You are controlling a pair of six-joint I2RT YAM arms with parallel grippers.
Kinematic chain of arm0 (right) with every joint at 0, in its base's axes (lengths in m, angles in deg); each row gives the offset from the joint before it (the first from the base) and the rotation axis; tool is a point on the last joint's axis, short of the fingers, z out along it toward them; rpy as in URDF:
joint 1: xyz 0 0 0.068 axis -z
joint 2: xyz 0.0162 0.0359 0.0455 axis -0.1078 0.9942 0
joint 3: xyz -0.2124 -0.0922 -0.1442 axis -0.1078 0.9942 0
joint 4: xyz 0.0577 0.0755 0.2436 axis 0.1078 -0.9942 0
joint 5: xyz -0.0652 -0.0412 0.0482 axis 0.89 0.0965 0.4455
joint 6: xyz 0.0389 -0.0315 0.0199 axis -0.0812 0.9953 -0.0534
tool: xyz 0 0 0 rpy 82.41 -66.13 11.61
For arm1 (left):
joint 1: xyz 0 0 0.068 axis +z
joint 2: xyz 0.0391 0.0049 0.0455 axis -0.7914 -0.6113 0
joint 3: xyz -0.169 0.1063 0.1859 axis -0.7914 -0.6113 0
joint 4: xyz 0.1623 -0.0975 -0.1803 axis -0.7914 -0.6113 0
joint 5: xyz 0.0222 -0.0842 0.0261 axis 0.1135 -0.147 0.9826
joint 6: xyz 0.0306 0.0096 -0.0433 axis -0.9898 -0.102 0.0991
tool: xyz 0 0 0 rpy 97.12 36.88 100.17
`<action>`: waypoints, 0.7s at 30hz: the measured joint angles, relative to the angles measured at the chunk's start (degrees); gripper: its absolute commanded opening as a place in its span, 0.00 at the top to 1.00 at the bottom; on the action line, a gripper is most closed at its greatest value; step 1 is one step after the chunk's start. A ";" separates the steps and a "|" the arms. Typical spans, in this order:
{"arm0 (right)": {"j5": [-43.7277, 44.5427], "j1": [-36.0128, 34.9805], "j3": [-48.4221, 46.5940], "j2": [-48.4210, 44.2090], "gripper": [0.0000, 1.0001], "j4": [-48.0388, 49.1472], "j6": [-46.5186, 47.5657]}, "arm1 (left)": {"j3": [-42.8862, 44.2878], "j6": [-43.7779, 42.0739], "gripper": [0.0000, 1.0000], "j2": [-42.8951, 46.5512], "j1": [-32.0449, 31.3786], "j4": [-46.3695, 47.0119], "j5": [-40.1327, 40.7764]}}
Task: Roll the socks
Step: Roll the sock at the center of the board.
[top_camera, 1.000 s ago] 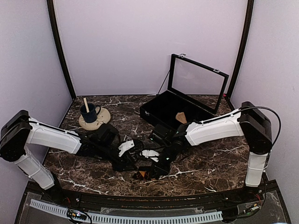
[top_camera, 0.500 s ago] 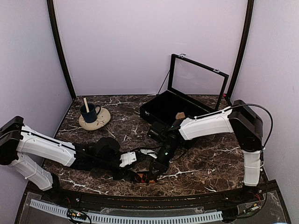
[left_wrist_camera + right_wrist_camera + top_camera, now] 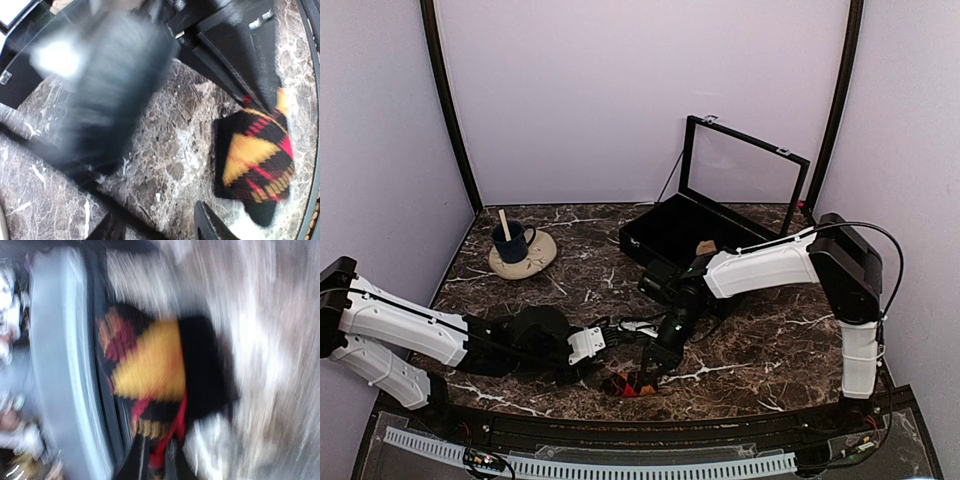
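Observation:
The black sock with red and orange diamonds [image 3: 628, 385] lies folded small on the marble close to the table's front edge; it also shows as the argyle sock [image 3: 257, 165] and, blurred, [image 3: 150, 365]. My right gripper [image 3: 646, 374] [image 3: 152, 462] is shut on the sock's red-and-black edge. My left gripper [image 3: 607, 353] [image 3: 160, 231] hovers low just left of the sock, open, with bare marble between its fingertips [image 3: 212, 225]. A small tan-brown bundle [image 3: 706, 250], the other sock, rests inside the open black case.
The black case [image 3: 665, 240] stands at the back right with its glass lid [image 3: 745, 175] raised. A blue mug with a stick [image 3: 510, 240] sits on a saucer at the back left. A black rim and white rail [image 3: 590, 465] run along the front edge.
The right gripper has kept hold of the argyle sock near the front edge. The left arm has drawn back a little to the left, its gripper turning beside the sock.

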State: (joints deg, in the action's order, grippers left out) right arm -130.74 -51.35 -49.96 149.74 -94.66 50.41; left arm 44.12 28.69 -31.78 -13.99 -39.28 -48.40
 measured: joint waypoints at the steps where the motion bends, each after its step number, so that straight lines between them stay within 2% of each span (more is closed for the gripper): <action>1: 0.63 0.33 0.42 0.07 1.00 -0.11 -0.52 | -0.33 0.39 0.50 0.61 -0.24 0.31 0.48; 12: 3.13 1.86 2.64 0.26 1.00 0.07 -3.67 | -1.07 3.69 0.51 1.90 -1.05 3.23 1.97; 21: 3.26 1.86 2.73 0.26 1.00 0.28 -4.39 | -1.57 3.19 0.49 7.04 -1.29 3.39 -5.68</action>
State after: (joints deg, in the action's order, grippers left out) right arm -127.48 -49.49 -47.23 150.00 -94.37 46.02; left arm 42.54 31.88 -24.75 -15.28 -35.89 -54.08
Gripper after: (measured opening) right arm 0.069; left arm 0.504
